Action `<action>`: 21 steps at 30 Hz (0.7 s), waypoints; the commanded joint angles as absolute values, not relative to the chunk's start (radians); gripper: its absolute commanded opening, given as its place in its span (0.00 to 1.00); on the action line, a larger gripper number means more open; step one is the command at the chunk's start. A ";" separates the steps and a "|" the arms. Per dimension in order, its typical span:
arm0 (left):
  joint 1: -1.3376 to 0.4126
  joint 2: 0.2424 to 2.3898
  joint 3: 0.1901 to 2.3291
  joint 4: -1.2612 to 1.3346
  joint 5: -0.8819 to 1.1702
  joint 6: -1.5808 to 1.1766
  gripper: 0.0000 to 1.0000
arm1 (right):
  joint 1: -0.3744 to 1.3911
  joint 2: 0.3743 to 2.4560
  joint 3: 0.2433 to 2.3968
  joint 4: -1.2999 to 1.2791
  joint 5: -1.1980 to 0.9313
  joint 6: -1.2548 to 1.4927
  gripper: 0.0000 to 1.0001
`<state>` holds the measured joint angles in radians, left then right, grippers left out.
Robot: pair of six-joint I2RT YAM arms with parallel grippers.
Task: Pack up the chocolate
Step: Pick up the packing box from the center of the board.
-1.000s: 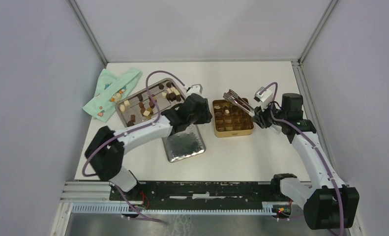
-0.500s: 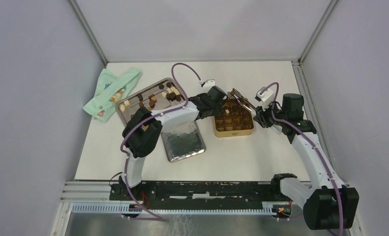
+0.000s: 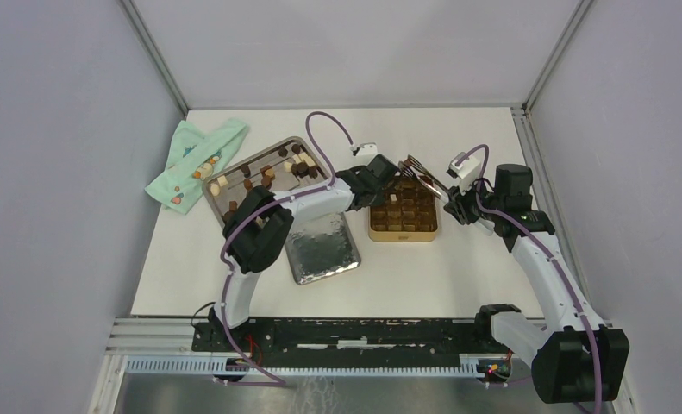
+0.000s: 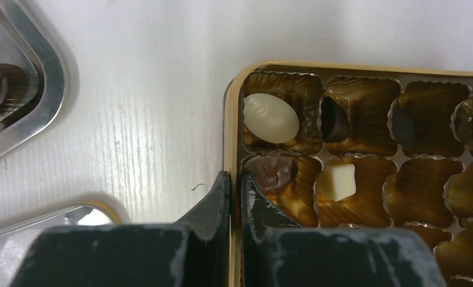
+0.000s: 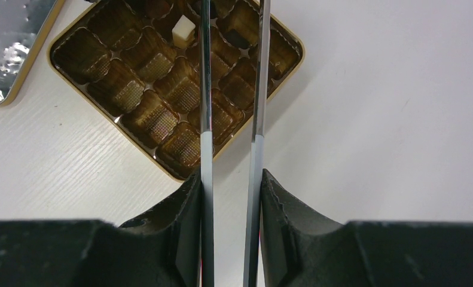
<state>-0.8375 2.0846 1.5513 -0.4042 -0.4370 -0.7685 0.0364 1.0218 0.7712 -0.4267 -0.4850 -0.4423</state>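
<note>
- The table (image 3: 458,267) carried a steel tray (image 3: 209,197) at ten o'clock from the gold tin (image 3: 406,236).
- Most of the chocolate (image 3: 268,177) lay loose on that tray. A few pieces sat in the tin's cups, among them a white oval (image 4: 271,118) and a white cube (image 4: 336,179) near its nine o'clock wall.
- The left gripper (image 4: 235,190) was pinched almost closed on that wall, one finger inside the tin and one outside.
- The right gripper (image 5: 231,179) clamped a pair of metal tongs (image 5: 206,89), arms apart, reaching over the tin from three o'clock.
- The tong tips ran out of the wrist view and looked from above to hold a brown chocolate, though that was hard to tell.
- The step in hand was probably bracing the tin for filling. Next, the tongs would need to lower their piece into an empty cup while the tin was held steady.
</note>
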 commanded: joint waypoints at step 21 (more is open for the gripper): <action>-1.070 1.603 1.050 0.144 -0.981 -0.520 0.02 | 0.032 0.939 0.776 -0.321 -0.292 -0.414 0.15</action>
